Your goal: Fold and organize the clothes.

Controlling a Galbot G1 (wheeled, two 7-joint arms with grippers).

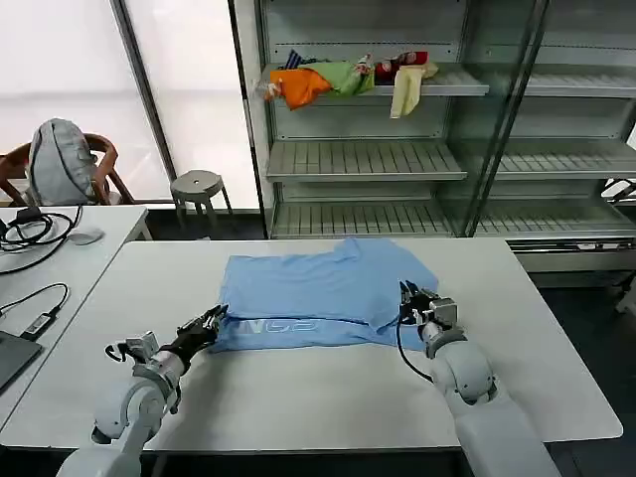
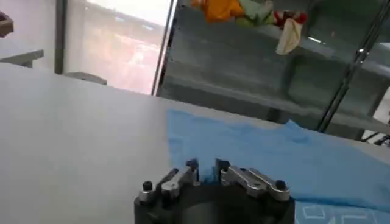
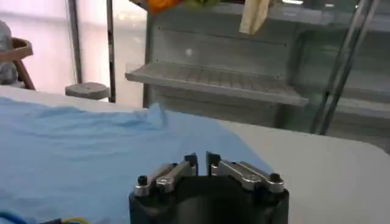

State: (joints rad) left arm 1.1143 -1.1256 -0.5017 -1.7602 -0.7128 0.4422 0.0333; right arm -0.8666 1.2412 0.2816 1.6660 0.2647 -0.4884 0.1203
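Observation:
The clothes are one light blue T-shirt [image 1: 308, 288], lying partly folded on the white table [image 1: 328, 393]. Its white lettering [image 1: 281, 325] shows along the near edge. My left gripper [image 1: 215, 320] hovers above the table near the shirt's near left corner. In the left wrist view it [image 2: 207, 165] is open, with the blue T-shirt [image 2: 274, 152] in front of it. My right gripper [image 1: 407, 294] is at the shirt's right edge, where a flap is folded over. In the right wrist view it [image 3: 201, 159] is open above the T-shirt [image 3: 73, 140].
A metal shelf unit [image 1: 368, 159] stands behind the table, with orange, green, red and cream garments [image 1: 343, 78] heaped on its upper shelf. A stool [image 1: 197, 185] stands at the back left. A side desk [image 1: 60, 248] with cables adjoins the table's left.

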